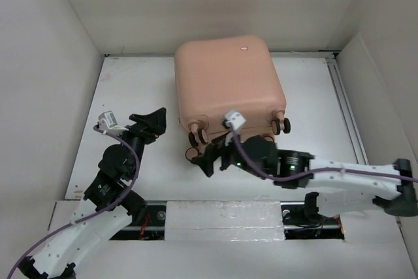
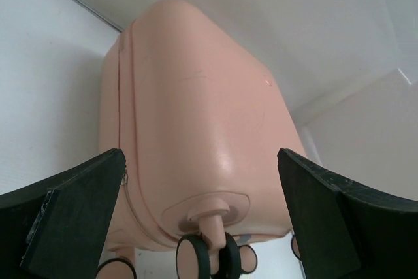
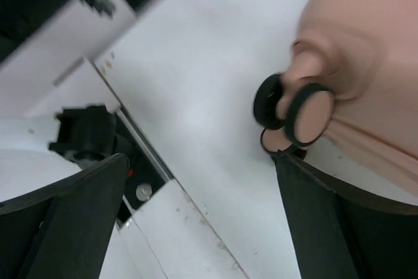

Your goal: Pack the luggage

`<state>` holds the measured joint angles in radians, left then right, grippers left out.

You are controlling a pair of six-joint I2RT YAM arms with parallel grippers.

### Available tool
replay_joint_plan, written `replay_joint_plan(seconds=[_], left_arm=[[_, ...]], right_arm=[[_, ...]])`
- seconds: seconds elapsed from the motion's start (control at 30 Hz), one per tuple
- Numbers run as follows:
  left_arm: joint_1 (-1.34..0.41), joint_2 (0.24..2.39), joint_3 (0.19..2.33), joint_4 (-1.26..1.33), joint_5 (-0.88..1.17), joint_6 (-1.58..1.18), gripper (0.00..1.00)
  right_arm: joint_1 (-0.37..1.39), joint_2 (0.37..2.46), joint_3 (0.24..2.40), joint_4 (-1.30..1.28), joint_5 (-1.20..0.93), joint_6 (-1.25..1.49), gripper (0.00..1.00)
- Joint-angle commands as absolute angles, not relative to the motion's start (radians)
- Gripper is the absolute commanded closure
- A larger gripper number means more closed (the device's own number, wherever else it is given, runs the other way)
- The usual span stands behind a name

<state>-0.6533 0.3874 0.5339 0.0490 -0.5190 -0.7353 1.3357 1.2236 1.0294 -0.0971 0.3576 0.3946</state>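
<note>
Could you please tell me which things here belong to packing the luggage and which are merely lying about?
For the job:
- luggage, closed
- left claw, open, holding nothing
- right claw, open, near the wheels

Just there:
- table
- white strip at its near edge

White walls (image 1: 46, 83) enclose a white table (image 1: 130, 96) with a pale near-edge panel (image 1: 225, 220).
</note>
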Motion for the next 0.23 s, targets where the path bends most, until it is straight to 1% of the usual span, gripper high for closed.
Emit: replay_joint_plan(seconds=[0.0, 0.07, 0.2], left_arm=[[-0.657, 0.339, 0.557, 0.034, -0.442, -0.739, 0.00], [-0.657, 0.321, 0.531, 0.018, -0.433, -0.739, 0.00], [-0.657, 0.291, 0.512, 0.008, -0.396, -0.758, 0.00]], right_arm=[[1.335, 1.028, 0.961, -0.126, 0.503, 0.414, 0.00], [1.335, 0.904, 0.891, -0.173, 0.554, 0.446, 0.00], [1.335, 0.734, 0.789, -0.273, 0.618, 0.494, 0.00]])
